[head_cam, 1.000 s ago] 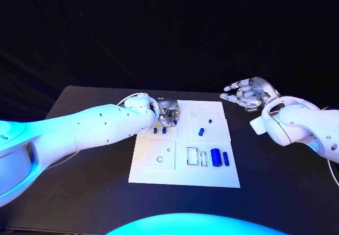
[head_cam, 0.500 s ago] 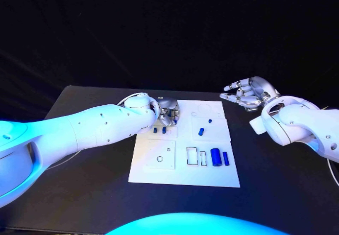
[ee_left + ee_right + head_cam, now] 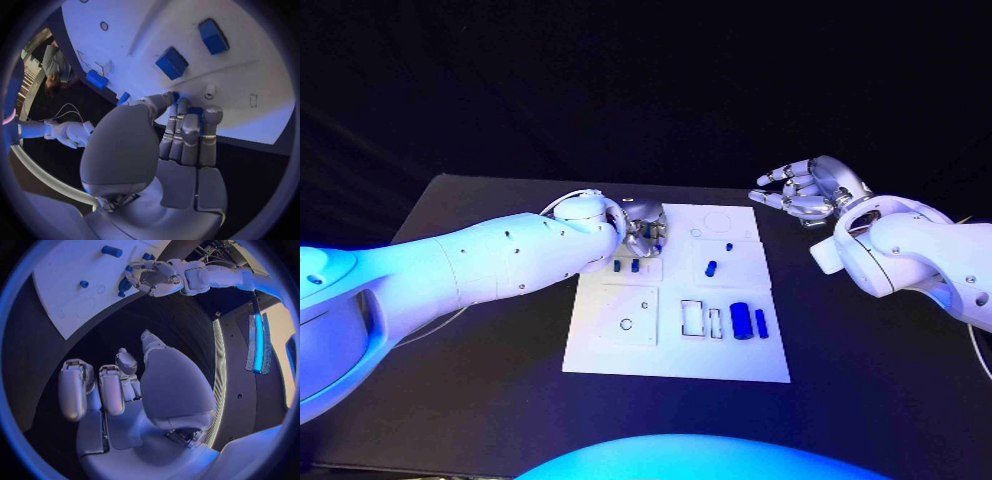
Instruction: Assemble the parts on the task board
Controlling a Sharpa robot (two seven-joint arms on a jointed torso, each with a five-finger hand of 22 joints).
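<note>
On the near part of the task board (image 3: 675,360), two blue cylinders (image 3: 749,322) lie side by side, their long axes going from near to far, just beside a white rectangular frame (image 3: 692,317). A little farther, in the middle of the board, a small blue part (image 3: 711,268) lies slightly tilted, and two short blue pieces (image 3: 626,266) stand near the left edge. The left arm reaches in over the table, and the left hand (image 3: 642,228) is over the far left corner of the board, palm down. In the left wrist view its fingers (image 3: 187,132) are pressed together and curled around a blue part (image 3: 195,112) at the fingertips. The right hand (image 3: 808,190) hangs beyond the far right corner of the board, well apart from it, with its fingers (image 3: 94,390) loosely curled and holding nothing.
</note>
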